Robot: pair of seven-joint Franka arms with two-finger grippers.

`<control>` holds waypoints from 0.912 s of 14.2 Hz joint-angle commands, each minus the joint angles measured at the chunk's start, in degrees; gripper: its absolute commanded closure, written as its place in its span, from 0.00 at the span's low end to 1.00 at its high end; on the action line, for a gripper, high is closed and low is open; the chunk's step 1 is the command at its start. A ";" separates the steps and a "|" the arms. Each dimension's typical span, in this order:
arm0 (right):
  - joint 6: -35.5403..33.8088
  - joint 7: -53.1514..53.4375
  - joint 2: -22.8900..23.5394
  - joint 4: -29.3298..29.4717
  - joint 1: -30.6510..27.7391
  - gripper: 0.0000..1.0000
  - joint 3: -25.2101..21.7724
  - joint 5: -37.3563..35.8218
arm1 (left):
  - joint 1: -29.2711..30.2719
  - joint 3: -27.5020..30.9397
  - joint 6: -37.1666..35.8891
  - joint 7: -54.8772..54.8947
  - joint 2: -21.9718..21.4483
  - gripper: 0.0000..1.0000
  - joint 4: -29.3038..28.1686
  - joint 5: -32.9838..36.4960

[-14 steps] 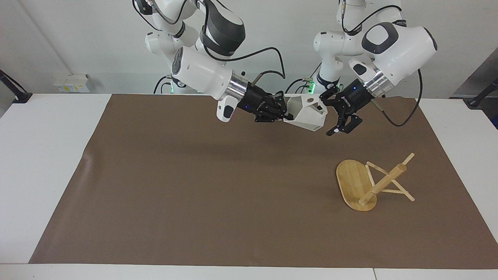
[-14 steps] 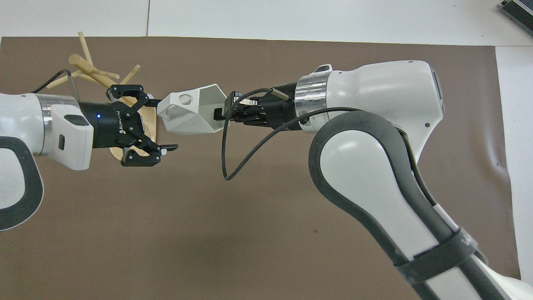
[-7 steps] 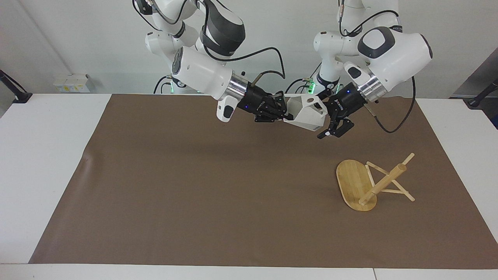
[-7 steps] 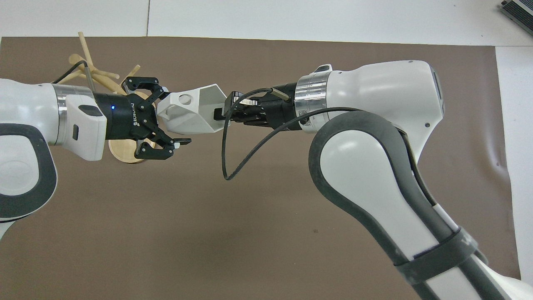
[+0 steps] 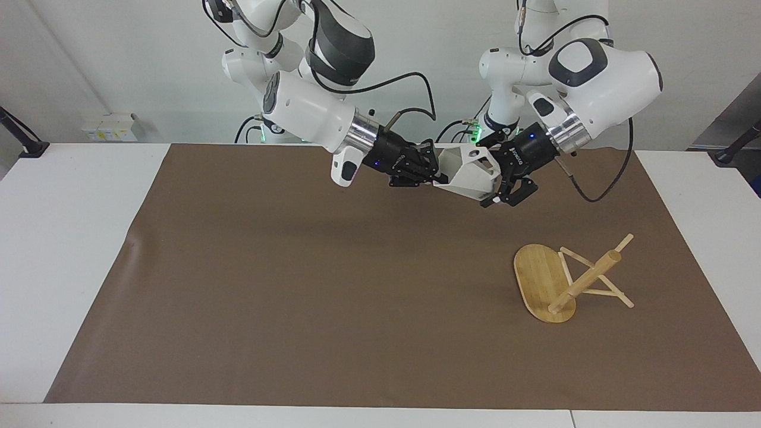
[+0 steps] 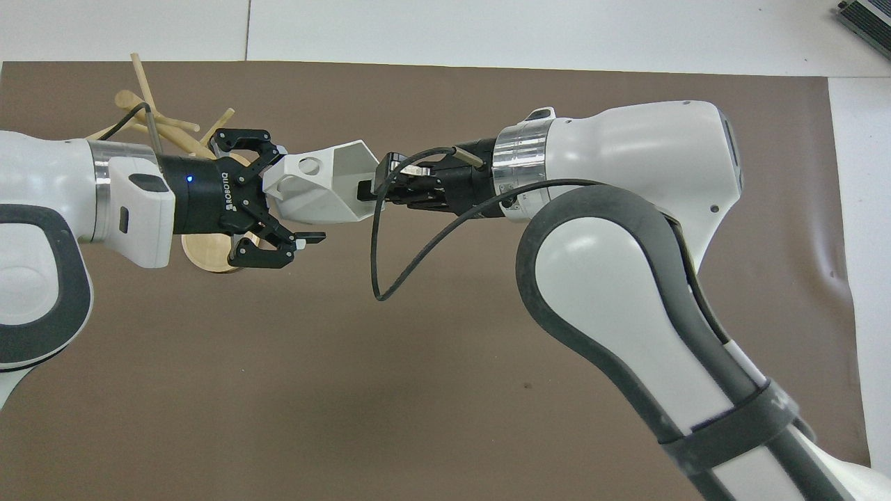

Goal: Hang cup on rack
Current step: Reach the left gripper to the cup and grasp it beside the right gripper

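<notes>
The left tool (image 5: 498, 181), jaws wide, has moved in around the handle end of the cup (image 5: 469, 172), held in the air by the clamped right tool (image 5: 439, 171). Handover looks imminent; the rack (image 5: 562, 282) lies tipped on the desk, nearer the left arm's end.

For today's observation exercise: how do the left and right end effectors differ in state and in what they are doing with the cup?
The right end effector is shut on the cup, gripping its rim; the left end effector is open, its fingers either side of the cup's handle end. The right alone holds the cup in the air; the left has not closed. Both are black, two-fingered, and meet over the brown mat.
</notes>
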 commanded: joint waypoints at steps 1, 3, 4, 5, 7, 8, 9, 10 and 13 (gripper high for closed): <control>1.08 0.87 -1.07 -1.14 -0.42 1.00 0.41 0.29 | 0.48 0.53 -2.36 0.61 -0.30 0.00 1.44 -0.93; 1.08 0.87 -1.07 -1.14 -0.33 1.00 0.41 0.29 | 0.48 0.45 -2.18 0.61 -0.30 0.00 1.44 -0.93; 1.08 0.87 -1.07 -1.14 -0.42 1.00 0.41 0.29 | 0.39 0.45 -2.01 0.61 -0.30 0.00 1.44 -0.93; 1.08 0.87 -1.07 -1.14 -0.42 1.00 0.41 0.29 | 0.22 0.45 -1.83 0.61 -0.30 0.00 1.44 -0.93; 1.08 0.87 -1.07 -1.14 -0.42 1.00 0.41 0.29 | -0.05 0.45 -1.57 0.61 -0.30 0.18 1.44 -0.93; 1.08 0.87 -1.07 -1.14 -0.42 1.00 0.41 0.29 | -0.05 0.45 -1.48 0.61 -0.30 0.25 1.44 -0.93; 1.08 0.87 -1.07 -1.14 -0.42 1.00 0.41 0.29 | -0.14 0.45 -1.39 0.61 -0.30 0.32 1.44 -0.93; 1.08 0.87 -1.07 -1.14 -0.33 1.00 0.41 0.29 | -0.14 0.45 -1.39 0.52 -0.30 0.42 1.44 -0.93; 1.08 0.96 -1.07 -1.14 -0.42 1.00 0.41 0.29 | -0.14 0.45 -1.48 -0.17 -0.39 0.94 1.44 -0.93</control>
